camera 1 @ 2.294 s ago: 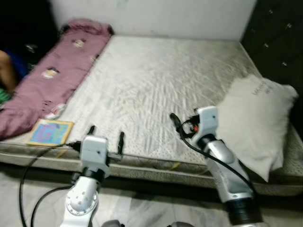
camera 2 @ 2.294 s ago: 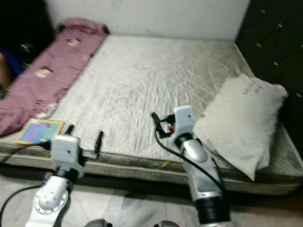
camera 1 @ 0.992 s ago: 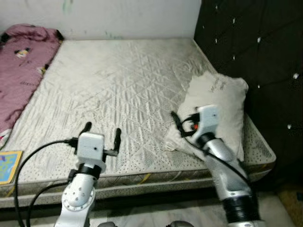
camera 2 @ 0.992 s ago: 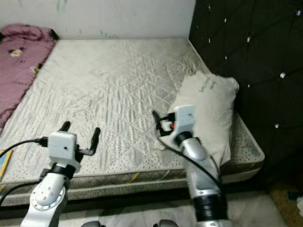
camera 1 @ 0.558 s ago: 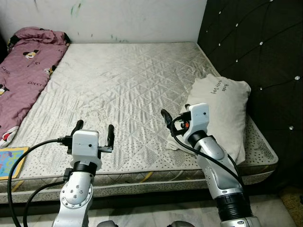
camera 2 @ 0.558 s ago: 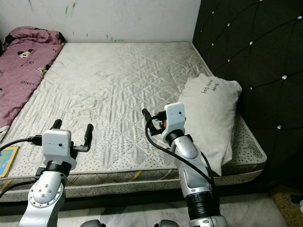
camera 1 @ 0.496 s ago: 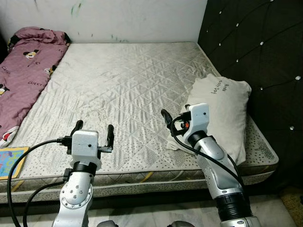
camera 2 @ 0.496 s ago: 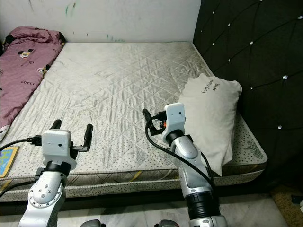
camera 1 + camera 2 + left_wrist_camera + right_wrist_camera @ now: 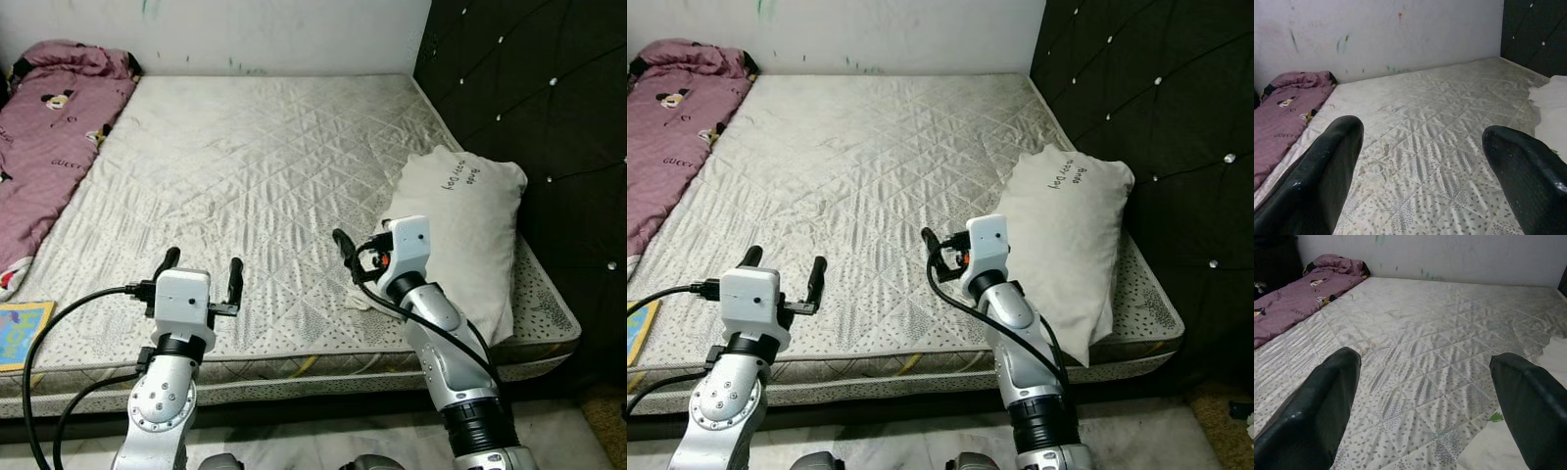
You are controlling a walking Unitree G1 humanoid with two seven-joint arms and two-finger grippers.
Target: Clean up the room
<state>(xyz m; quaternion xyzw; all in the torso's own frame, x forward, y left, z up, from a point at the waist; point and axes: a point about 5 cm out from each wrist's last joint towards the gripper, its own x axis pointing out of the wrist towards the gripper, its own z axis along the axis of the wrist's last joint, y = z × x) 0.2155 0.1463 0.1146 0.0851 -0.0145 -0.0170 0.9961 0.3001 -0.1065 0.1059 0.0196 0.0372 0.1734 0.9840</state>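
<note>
1. Left eye view: a bare quilted mattress (image 9: 265,166) fills the middle, with a white wall at the far side and a dark tufted headboard (image 9: 529,108) on the right. A white pillow (image 9: 460,235) lies on the mattress's right side, against the headboard. A mauve cartoon-print blanket (image 9: 49,147) runs along the left edge, and a colourful book (image 9: 18,333) lies at the near-left corner. The left gripper (image 9: 201,272) hovers over the near edge of the mattress, its two black fingers spread apart and holding nothing. The right gripper (image 9: 345,245) is raised just left of the pillow; from here I cannot tell how its fingers are set.

2. Right eye view: the same scene. The pillow's near end hangs a little over the mattress edge, and the right arm stands in front of its left side.

3. Left wrist view: the left gripper's two fingers (image 9: 1317,176) stand wide apart with only mattress between them. The blanket lies far off to the scene's left.

4. Right wrist view: the right gripper's fingers (image 9: 1317,406) are also wide apart and empty. A white pillow edge shows beside one finger.
</note>
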